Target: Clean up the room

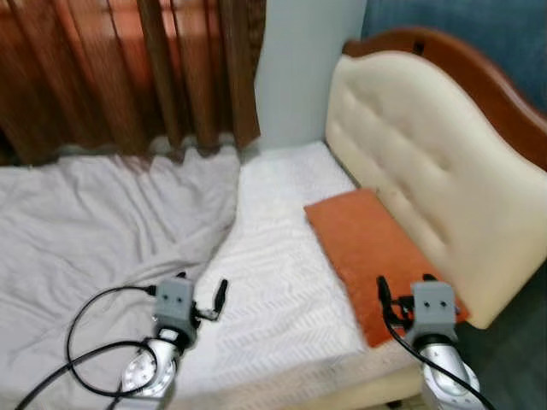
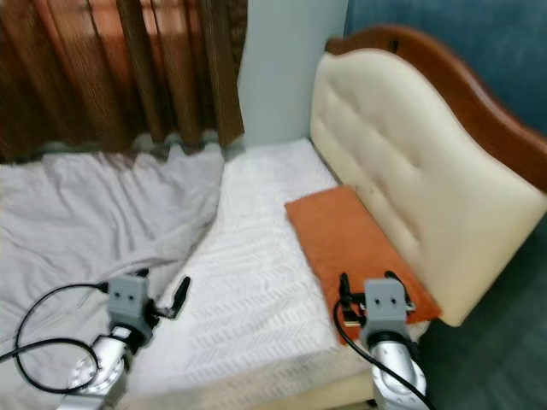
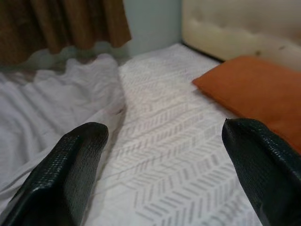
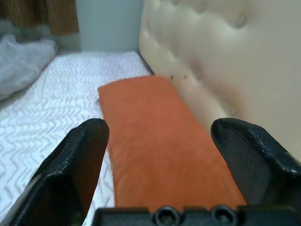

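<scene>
Right wrist view: orange pillow (image 4: 160, 141) on bed (image 4: 56, 108).

I am viewing a bed (image 1: 273, 282) with white chevron-patterned cover, carrying an orange pillow (image 1: 372, 256) lying against its cream headboard (image 1: 436, 162) and a crumpled grey blanket (image 1: 94, 222).

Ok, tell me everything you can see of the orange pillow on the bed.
The orange pillow is flat, rectangular, with a plain soft-looking cover. It lies on the white patterned mattress cover, its long side against the cream tufted headboard. The right gripper hovers open before its near end, not touching it.
</scene>
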Available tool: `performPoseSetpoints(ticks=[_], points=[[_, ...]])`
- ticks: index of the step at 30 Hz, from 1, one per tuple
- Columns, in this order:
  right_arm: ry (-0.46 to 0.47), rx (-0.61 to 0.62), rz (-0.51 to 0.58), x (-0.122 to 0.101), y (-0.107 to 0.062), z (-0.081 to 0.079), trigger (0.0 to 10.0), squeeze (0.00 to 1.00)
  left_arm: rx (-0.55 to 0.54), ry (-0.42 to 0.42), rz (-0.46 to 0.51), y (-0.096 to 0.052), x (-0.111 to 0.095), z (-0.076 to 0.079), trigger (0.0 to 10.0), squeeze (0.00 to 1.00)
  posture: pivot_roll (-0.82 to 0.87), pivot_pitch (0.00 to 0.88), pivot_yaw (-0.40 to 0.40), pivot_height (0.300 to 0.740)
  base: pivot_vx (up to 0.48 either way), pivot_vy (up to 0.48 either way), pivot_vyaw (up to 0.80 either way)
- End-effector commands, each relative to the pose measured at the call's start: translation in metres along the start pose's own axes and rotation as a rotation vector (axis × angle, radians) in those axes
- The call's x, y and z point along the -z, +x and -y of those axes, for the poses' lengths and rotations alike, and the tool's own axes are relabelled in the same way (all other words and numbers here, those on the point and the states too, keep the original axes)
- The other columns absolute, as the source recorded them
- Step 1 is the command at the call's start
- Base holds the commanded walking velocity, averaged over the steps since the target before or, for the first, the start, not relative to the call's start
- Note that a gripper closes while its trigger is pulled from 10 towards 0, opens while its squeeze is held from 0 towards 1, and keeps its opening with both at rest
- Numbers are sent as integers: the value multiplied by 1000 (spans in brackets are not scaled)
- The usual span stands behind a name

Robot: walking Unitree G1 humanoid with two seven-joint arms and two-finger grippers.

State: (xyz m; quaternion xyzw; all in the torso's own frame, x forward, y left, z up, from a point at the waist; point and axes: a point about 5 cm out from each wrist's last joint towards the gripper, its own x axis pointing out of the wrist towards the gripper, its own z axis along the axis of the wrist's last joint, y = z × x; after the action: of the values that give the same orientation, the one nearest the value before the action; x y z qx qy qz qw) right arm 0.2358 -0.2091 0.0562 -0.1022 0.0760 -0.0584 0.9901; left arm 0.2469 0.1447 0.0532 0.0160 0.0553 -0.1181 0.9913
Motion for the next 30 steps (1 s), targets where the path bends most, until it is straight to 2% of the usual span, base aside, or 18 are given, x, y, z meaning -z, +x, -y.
performPoseSetpoints(ticks=[1,3,19,30], points=[[9,-27,5,-2,4,-7,10000,0,-26,17,-14,-4,3,-7,10000,0,-29,0,-26,740,0,480,706],[17,-28,8,-2,5,-7,10000,0,-30,18,-12,-4,2,-8,10000,0,-23,0,-30,740,0,480,688],[29,-58,12,-3,13,-12,10000,0,-68,9,-6,-3,1,-16,10000,0,-11,0,-37,740,0,480,0],[43,-78,9,-3,15,-15,10000,0,-77,-3,-6,-3,1,-16,10000,0,-9,0,-34,740,0,480,0]])
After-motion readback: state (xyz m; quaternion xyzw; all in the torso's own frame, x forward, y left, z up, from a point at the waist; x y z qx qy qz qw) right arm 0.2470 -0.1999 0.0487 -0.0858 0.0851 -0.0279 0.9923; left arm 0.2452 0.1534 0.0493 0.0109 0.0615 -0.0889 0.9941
